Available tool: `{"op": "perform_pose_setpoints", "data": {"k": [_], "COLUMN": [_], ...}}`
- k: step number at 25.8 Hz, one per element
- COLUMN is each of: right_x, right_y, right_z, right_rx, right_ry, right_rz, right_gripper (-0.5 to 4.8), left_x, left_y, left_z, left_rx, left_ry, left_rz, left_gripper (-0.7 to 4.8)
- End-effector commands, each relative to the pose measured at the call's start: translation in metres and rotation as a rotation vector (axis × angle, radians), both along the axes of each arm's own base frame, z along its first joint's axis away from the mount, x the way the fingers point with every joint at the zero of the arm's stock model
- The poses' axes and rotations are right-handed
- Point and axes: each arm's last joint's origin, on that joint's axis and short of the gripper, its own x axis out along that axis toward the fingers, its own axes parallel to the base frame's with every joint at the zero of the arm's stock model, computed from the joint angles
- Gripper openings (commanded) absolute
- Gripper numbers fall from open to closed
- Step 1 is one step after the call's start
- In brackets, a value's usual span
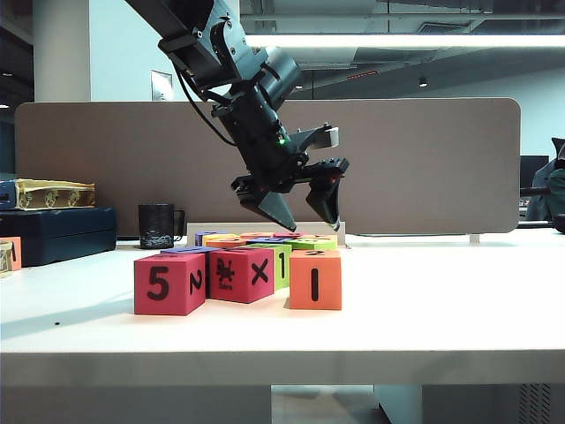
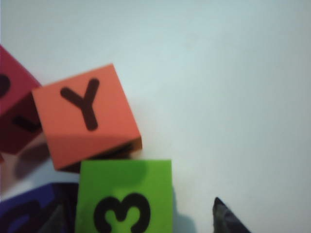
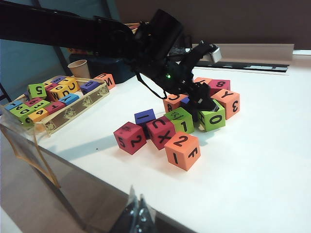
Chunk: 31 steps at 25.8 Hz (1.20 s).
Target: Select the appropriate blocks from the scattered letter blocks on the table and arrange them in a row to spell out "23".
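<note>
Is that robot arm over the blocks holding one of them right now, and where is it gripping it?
No. The left pincer hangs open above the blocks, empty. The right pincer holds nothing visible either.

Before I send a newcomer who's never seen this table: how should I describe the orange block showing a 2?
On the white table, find the block cluster below the open left gripper; the right gripper hangs well clear. The orange block is the cluster's front-right one in the exterior view, the only orange cube with 2 on top.
</note>
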Motion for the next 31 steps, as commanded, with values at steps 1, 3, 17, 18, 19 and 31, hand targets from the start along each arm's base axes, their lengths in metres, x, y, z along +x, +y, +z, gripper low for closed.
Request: {"op": "perform_pose_setpoints", "data": {"k": [1, 3, 17, 18, 19, 31], "right_x": [-0.002, -0.002, -0.002, -0.001, -0.001, -0.001], "right_y": [0.000, 0.000, -0.001, -0.001, -0.001, -0.001], "right_z": [0.001, 0.001, 0.001, 0.001, 0.001, 0.001], "right_rx": [-0.005, -0.005, -0.006, -0.008, -0.009, -0.009], "right_ry": [-0.024, -0.024, -0.023, -0.023, -0.023, -0.024], "right_rz": [-0.020, -0.020, -0.024, -0.039, -0.046, -0.046], "right_gripper": [-0.01, -0.01, -0.01, -0.01, -0.01, -0.01], "left_x": [0.002, 0.003, 0.011, 0.010, 0.010, 0.004], "left_y": [-0.003, -0.003, -0.004, -0.004, -0.004, -0.001], "left_z": [0.007, 0.006, -0.021, -0.024, -0.026, -0.034], "left_rx": [-0.027, -0.031, -0.004, 0.005, 0.013, 0.074], "left_ry": [-0.054, -0.061, -0.022, -0.008, 0.005, 0.072], "left_rz": [-0.007, -0.006, 0.001, 0.002, 0.001, -0.016], "left_gripper": [3.82, 3.82, 3.82, 3.81, 3.81, 3.08]}}
